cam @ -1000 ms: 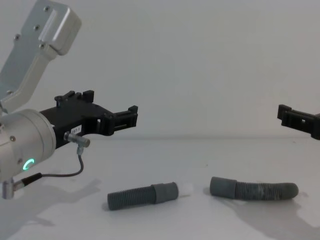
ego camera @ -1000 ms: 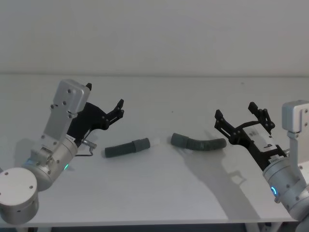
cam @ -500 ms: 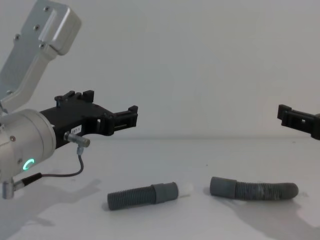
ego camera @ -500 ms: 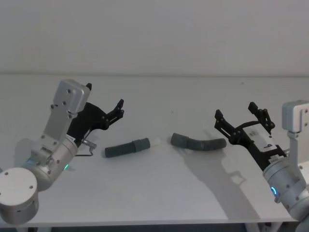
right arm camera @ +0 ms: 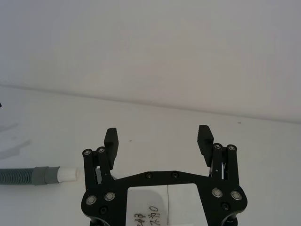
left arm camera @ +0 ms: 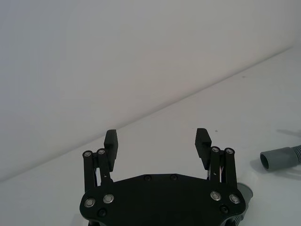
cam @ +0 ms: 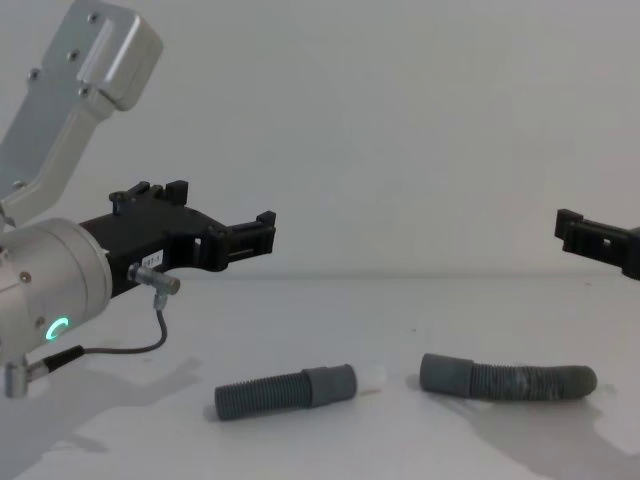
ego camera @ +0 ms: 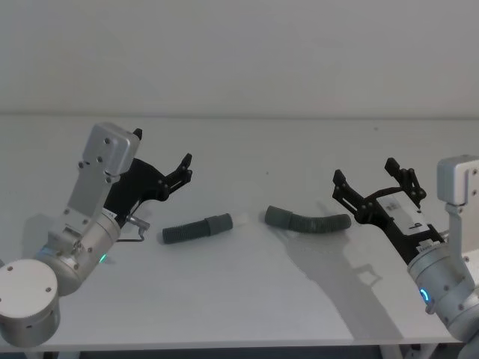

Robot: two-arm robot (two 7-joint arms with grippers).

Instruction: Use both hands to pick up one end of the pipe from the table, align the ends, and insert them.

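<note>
Straight hose piece (ego camera: 196,229) and curved hose piece (ego camera: 308,221) lie mid-frame on the table (ego camera: 247,299), apart. They are probably light and flexible, so take the stiffer collar (ego camera: 219,222) and cuff (ego camera: 275,215). Left gripper (ego camera: 185,169) and right gripper (ego camera: 364,172) flank them, spread wide and empty.

The straight pipe (ego camera: 196,229) and curved pipe (ego camera: 310,222) are dark grey plastic, ribbed and matt; the desk (ego camera: 239,299) is smooth, matt white.
</note>
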